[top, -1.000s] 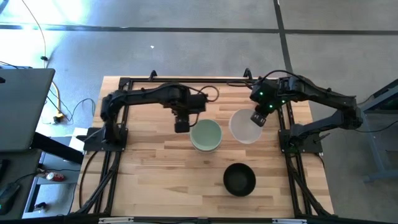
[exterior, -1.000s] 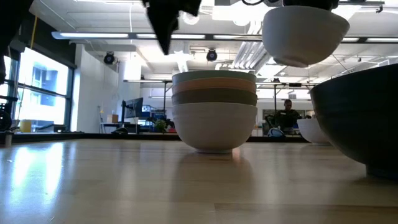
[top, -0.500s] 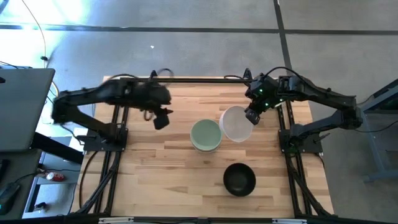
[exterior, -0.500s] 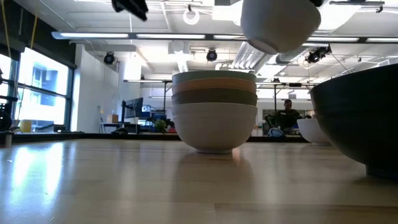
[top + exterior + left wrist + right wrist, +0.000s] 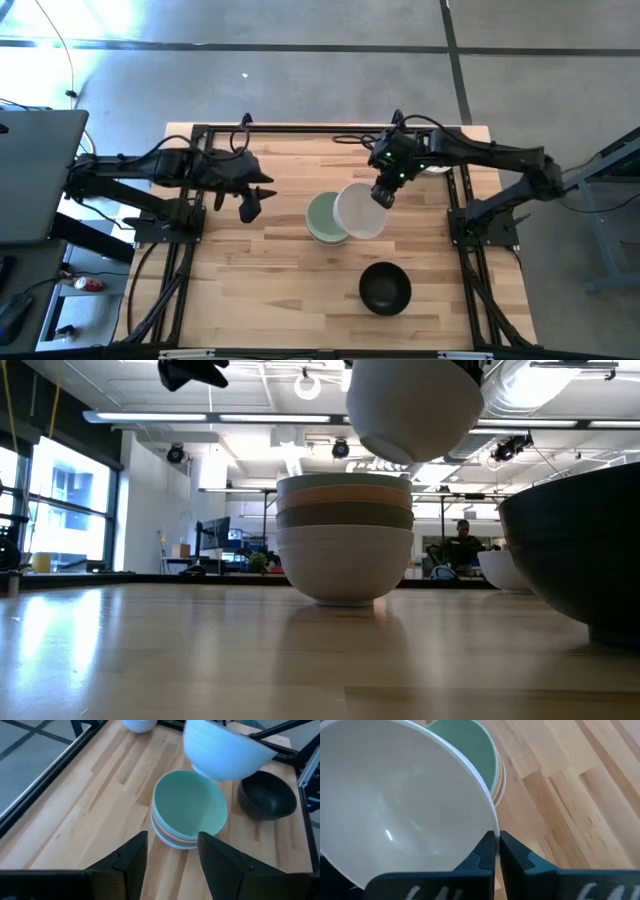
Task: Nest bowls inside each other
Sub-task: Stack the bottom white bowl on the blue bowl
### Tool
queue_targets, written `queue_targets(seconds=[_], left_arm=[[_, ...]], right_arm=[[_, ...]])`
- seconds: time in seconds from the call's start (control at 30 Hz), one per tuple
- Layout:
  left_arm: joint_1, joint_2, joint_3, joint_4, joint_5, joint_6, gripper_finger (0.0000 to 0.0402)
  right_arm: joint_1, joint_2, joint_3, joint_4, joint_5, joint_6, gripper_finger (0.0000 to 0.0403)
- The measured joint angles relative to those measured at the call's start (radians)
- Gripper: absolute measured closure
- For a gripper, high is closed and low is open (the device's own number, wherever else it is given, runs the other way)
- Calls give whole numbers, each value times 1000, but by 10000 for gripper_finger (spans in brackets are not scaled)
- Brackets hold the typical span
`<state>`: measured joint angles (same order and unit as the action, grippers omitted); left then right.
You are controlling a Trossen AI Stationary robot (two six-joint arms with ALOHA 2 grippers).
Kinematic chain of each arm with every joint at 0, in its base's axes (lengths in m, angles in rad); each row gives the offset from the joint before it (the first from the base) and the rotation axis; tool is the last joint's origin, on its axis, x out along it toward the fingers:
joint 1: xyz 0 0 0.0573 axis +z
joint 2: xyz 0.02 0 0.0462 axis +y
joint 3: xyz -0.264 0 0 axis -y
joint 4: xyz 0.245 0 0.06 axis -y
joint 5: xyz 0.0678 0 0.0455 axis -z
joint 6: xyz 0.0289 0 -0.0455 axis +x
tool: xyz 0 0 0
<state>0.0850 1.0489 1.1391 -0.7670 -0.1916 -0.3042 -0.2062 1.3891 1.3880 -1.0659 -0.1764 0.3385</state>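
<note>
A white bowl (image 5: 360,211) hangs from my right gripper (image 5: 497,851), partly above a stack of bowls (image 5: 345,540) at the table's middle. The stack runs from a white bowl at the bottom through olive and peach to a mint green bowl (image 5: 189,804) on top. A black bowl (image 5: 385,288) stands on its base toward the near edge. One more white bowl (image 5: 139,724) stands at the far right. My left gripper (image 5: 172,865) is open, raised to the left of the stack (image 5: 250,205). My right gripper pinches the white bowl's rim (image 5: 494,826) on its far right side, one finger inside the bowl and one outside. The fingers come from above, slanting down. The bowl is lifted clear (image 5: 412,405), slightly tilted, with its opening upward.
A black metal frame (image 5: 300,128) runs along the table's far edge and down both sides. Bare wood lies left of the stack and along the near left. The room beyond shows in the low view, with a person far off (image 5: 462,535).
My right gripper has carried the white bowl toward the table's left, from beside the stack to partly over it. My left gripper has drawn away from the stack toward the left edge.
</note>
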Motion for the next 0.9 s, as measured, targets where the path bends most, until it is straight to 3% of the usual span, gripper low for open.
queue_targets(seconds=[0.3,0.73,0.9], left_arm=[[-41,-22,-2,1,-87,17,238],[-63,-87,-2,-53,-187,-11,238],[-98,-89,-2,-71,-243,-22,238]], right_arm=[[-1,59,65,17,-7,35,403],[-1,331,510,-286,50,1,403],[5,426,618,-345,51,-3,403]])
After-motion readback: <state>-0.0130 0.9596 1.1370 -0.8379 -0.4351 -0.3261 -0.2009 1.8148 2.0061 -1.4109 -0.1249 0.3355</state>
